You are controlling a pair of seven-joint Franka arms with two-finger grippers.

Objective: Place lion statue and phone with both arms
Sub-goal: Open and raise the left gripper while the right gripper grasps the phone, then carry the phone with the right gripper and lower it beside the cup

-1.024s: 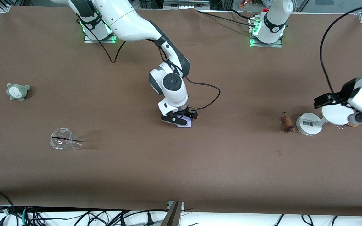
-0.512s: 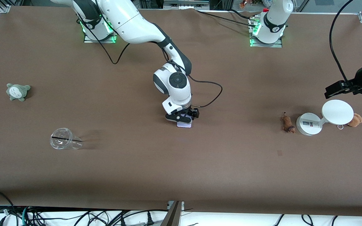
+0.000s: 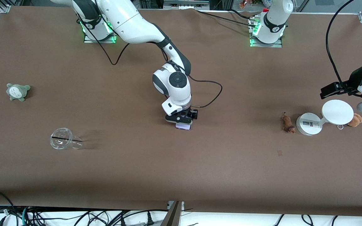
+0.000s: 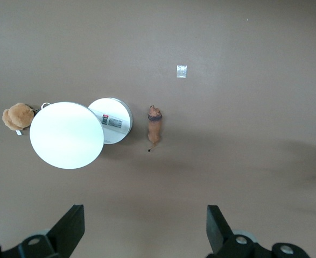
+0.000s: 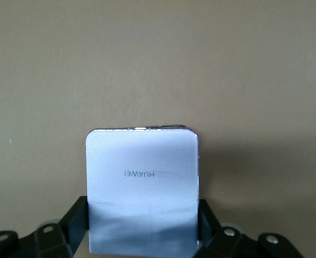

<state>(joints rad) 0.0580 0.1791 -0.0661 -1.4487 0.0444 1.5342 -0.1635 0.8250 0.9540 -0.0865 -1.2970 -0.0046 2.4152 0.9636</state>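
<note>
The phone [image 3: 183, 126] is a pale lavender rectangle in the middle of the table. My right gripper [image 3: 182, 121] stands right over it. In the right wrist view the phone [image 5: 142, 183] fills the gap between the two black fingers [image 5: 74, 220], which press on both of its long edges. The lion statue [image 3: 287, 123] lies on the table toward the left arm's end, beside the white stand's base. It shows in the left wrist view [image 4: 154, 124] too. My left gripper [image 3: 333, 89] hangs open and empty above the table near the stand's round head, its fingers [image 4: 71, 228] spread wide.
A white round-based stand [image 3: 308, 124] with a disc head [image 3: 337, 112] stands by the lion. An orange-brown plush toy [image 3: 355, 120] lies beside the disc. A grey plush [image 3: 17, 91] and a clear cup on its side [image 3: 63, 142] lie toward the right arm's end.
My left gripper moved off the stand's disc toward the arms' bases, uncovering the plush. My right gripper stayed over the phone, and about as much of the phone shows now.
</note>
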